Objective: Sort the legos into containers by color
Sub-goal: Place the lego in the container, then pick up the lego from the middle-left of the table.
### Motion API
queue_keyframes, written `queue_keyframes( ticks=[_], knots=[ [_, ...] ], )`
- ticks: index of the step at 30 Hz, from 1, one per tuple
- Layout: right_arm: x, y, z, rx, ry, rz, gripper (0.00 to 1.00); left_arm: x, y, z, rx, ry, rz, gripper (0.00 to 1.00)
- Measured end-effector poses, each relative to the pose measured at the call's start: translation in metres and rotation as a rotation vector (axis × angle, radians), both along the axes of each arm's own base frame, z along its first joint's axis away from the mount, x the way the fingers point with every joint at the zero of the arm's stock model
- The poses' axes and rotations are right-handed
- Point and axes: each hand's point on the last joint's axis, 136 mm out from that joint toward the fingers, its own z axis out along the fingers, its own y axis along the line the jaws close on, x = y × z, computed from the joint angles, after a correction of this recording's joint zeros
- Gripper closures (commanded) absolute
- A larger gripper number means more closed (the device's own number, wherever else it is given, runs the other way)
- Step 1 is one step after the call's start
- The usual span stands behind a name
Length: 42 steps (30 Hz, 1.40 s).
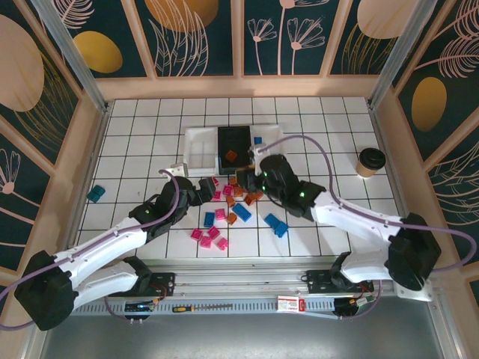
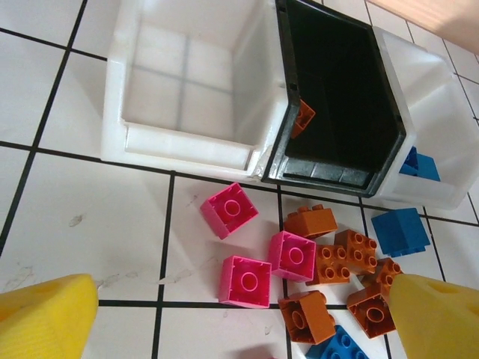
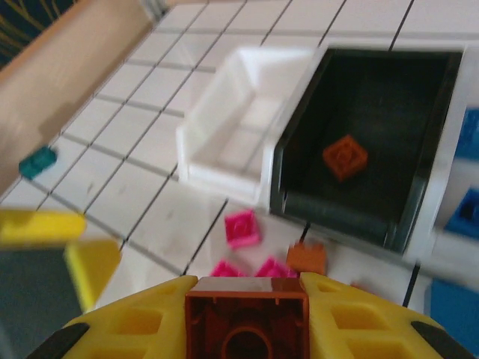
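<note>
The right gripper (image 3: 245, 333) pinches an orange-brown brick (image 3: 247, 303) between its yellow fingers, held in the air above the loose legos and just short of the black tray (image 3: 329, 217). The step in hand looks like the drop into that tray, where one orange-brown piece (image 3: 344, 157) already lies. To do it well, I would carry the brick past the tray's near wall, centre it over the dark floor, lower it inside the rim and only then part the fingers. That way it cannot bounce into the white trays pressed against it on either side. The left gripper (image 2: 239, 295) hangs spread wide and empty over the pile just left of this path, and the two should keep apart. Counted, there are three trays in a row: the left white tray (image 2: 187, 146) is empty, the black one has one brick, and the right white tray (image 2: 441, 127) has at least one blue brick (image 2: 419, 166). Loose on the tiled table (image 1: 329, 120), the overhead view gives about seven pink bricks (image 1: 213, 233) and four loose blue bricks (image 1: 241, 212). There are also some six loose orange-brown bricks (image 2: 333, 265), partly hidden by the arms.
</note>
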Motion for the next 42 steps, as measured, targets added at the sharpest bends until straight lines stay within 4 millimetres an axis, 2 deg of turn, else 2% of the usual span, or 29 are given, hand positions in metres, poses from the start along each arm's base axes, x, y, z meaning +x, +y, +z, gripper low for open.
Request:
queue_keyframes(
  ticks=[3, 5, 7, 13, 15, 19, 21, 26, 29, 32, 35, 37, 40, 42],
  knots=[
    [0.037, 0.004, 0.006, 0.007, -0.021, -0.036, 0.9, -0.002, 0.003, 0.005, -0.009, -0.009, 0.005, 0.01],
    [0.062, 0.004, 0.0, -0.005, -0.02, -0.065, 0.89, -0.003, 0.004, 0.009, -0.013, -0.016, 0.009, 0.01],
    [0.088, 0.004, -0.013, -0.024, -0.002, -0.095, 0.88, -0.005, 0.008, 0.011, -0.011, -0.021, 0.016, 0.01],
    [0.146, 0.009, -0.057, -0.072, 0.067, -0.147, 0.83, -0.01, 0.015, 0.017, -0.016, -0.025, 0.032, 0.01],
    [0.161, 0.016, -0.069, -0.08, 0.086, -0.146, 0.75, -0.011, 0.016, 0.018, -0.022, -0.028, 0.034, 0.01],
    [0.178, 0.03, -0.088, -0.101, 0.115, -0.133, 0.47, -0.014, 0.019, 0.014, -0.015, -0.014, 0.035, 0.01],
    [0.183, 0.036, -0.088, -0.101, 0.117, -0.125, 0.41, -0.017, 0.02, 0.008, -0.004, 0.0, 0.033, 0.01],
    [0.184, 0.038, -0.076, -0.09, 0.105, -0.123, 0.38, -0.021, 0.018, -0.001, 0.004, 0.032, 0.01, 0.01],
    [0.172, 0.033, -0.067, -0.082, 0.095, -0.122, 0.38, -0.022, 0.012, -0.011, 0.018, 0.066, -0.018, 0.03],
    [0.145, 0.022, -0.056, -0.071, 0.081, -0.116, 0.38, -0.025, 0.006, -0.024, 0.036, 0.112, -0.059, 0.1],
    [0.111, 0.013, -0.045, -0.046, 0.061, -0.098, 0.38, -0.028, -0.001, -0.035, 0.048, 0.146, -0.096, 0.2],
    [0.09, 0.007, -0.043, -0.021, 0.055, -0.088, 0.38, -0.031, -0.006, -0.042, 0.064, 0.167, -0.12, 0.21],
    [0.065, -0.006, -0.052, -0.009, 0.073, -0.086, 0.38, -0.039, -0.016, -0.057, 0.101, 0.207, -0.167, 0.21],
    [0.053, -0.016, -0.063, -0.014, 0.094, -0.092, 0.38, -0.045, -0.021, -0.065, 0.128, 0.227, -0.193, 0.25]
  ],
)
